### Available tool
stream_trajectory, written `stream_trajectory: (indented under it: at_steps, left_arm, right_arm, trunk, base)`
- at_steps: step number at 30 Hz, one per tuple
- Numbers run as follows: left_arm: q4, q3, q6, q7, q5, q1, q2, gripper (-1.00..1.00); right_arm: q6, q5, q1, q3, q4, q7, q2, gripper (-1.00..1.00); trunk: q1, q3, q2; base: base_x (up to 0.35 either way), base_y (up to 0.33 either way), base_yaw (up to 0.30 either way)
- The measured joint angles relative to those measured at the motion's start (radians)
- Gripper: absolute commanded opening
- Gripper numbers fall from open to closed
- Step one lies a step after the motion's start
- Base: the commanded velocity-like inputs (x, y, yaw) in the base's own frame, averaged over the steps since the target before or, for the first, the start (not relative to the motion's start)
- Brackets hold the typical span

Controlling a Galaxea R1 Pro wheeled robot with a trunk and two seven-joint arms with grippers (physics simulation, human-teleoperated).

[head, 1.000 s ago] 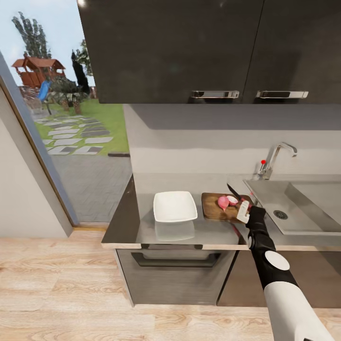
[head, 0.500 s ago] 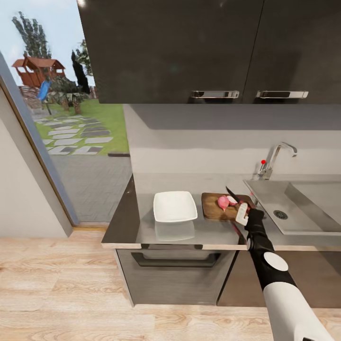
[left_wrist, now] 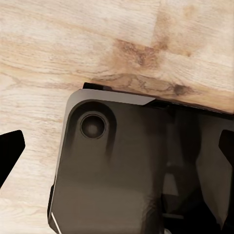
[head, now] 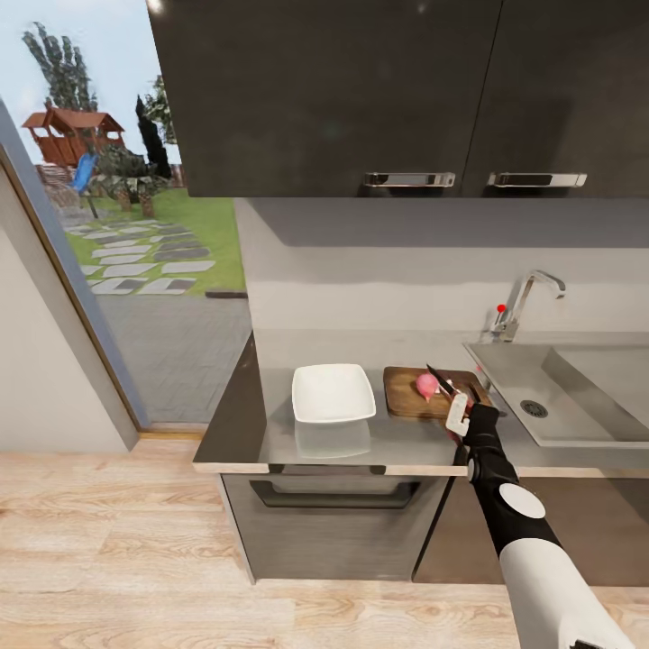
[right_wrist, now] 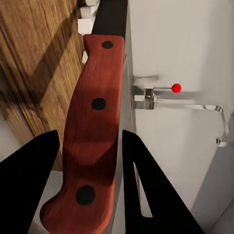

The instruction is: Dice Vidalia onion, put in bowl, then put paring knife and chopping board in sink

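Red-handled paring knife (right_wrist: 92, 131) pinched in right gripper (head: 461, 413), blade over chopping board (head: 406, 397) at frame centre-right. Dicing step: onion (head: 425, 386) looks partly cut. Next: press blade down through it.
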Motion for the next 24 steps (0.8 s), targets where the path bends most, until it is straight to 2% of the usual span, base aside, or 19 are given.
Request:
stream_trajectory:
  at_steps: [6, 7, 8, 10, 24]
  left_arm:
    - [0.000, 0.000, 0.000, 0.000, 0.000, 0.000, 0.000, 1.00]
    - [0.000, 0.000, 0.000, 0.000, 0.000, 0.000, 0.000, 1.00]
    - [0.000, 0.000, 0.000, 0.000, 0.000, 0.000, 0.000, 1.00]
    - [0.000, -0.001, 0.000, 0.000, 0.000, 0.000, 0.000, 1.00]
    - [0.000, 0.000, 0.000, 0.000, 0.000, 0.000, 0.000, 1.00]
  right_arm:
    - [-0.003, -0.002, 0.000, -0.003, 0.000, -0.002, 0.000, -1.00]
    - [-0.003, -0.023, 0.000, -0.005, -0.051, -0.013, 0.000, -1.00]
    - [-0.003, -0.052, 0.000, -0.005, -0.062, -0.015, 0.000, -1.00]
    - [-0.002, -0.072, 0.000, -0.006, -0.067, -0.016, 0.000, -1.00]
    - [-0.001, -0.088, 0.000, -0.004, -0.118, -0.030, 0.003, -1.00]
  trunk:
    - [0.000, 0.000, 0.000]
    - [0.000, 0.000, 0.000]
    - [0.000, 0.000, 0.000]
    - [0.000, 0.000, 0.000]
    - [0.000, 0.000, 0.000]
  base:
    - [0.000, 0.000, 0.000]
    - [0.000, 0.000, 0.000]
    - [0.000, 0.000, 0.000]
    - [0.000, 0.000, 0.000]
    - [0.000, 0.000, 0.000]
